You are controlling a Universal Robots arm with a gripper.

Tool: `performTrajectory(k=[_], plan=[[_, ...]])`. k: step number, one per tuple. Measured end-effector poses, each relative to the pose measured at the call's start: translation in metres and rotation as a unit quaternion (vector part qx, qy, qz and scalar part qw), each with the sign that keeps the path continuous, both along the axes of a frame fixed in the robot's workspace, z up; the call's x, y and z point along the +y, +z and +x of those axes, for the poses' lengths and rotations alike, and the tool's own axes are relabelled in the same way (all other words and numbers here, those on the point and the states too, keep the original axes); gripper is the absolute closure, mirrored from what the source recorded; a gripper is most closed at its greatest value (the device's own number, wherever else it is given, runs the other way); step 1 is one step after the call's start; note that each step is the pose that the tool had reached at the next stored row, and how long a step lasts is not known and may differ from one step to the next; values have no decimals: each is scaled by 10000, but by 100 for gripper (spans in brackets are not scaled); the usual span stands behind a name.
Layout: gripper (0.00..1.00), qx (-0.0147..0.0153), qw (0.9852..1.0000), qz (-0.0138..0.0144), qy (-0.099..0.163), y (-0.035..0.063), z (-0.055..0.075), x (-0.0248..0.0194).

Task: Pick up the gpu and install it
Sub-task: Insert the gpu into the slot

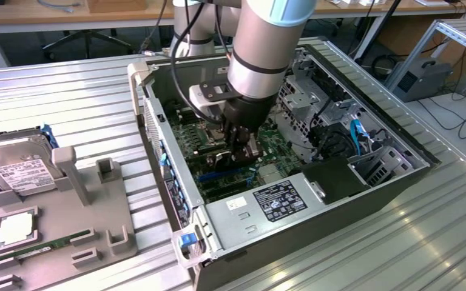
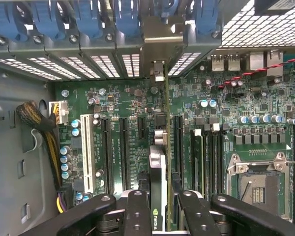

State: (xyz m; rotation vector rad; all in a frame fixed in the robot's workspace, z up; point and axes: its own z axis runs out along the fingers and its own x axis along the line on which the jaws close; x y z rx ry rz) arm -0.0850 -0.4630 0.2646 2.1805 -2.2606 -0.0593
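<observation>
The gpu (image 2: 157, 162) is clamped edge-on by the gripper (image 2: 162, 196) above the motherboard (image 2: 132, 103).
Its bracket (image 2: 159, 71) should be kept against the rear wall of the case (image 2: 88, 64), with the card held square to the slot (image 2: 177, 142).

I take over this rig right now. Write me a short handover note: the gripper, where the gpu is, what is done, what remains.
Gripper: shut on the gpu.
Gpu: standing on edge inside the open computer case, low over the motherboard, with its bracket at the rear slot openings.
Done: the card is picked up and inside the case.
Left: whether it is seated in a slot cannot be told; the card is not yet released.
</observation>
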Motion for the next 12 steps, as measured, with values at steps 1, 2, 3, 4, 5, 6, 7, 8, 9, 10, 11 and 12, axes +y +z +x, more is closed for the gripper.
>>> performTrajectory(k=[1,2,3,4,5,6,7,8,9,10,11,12], plan=[[73,0,10000,2,0,-16,2,1],[73,1,10000,1,-1,-21,2,2],[73,1,10000,0,0,-21,2,2],[73,1,10000,1,0,-22,2,2],[73,1,10000,2,-1,-17,2,3],[73,1,10000,3,0,-8,2,3],[73,1,10000,2,0,1,2,3],[73,2,10000,1,-1,11,2,3],[73,1,10000,2,-1,11,2,3],[73,1,10000,2,-1,11,2,3],[73,1,10000,2,1,6,1,3],[73,2,10000,1,17,-4,1,3]])
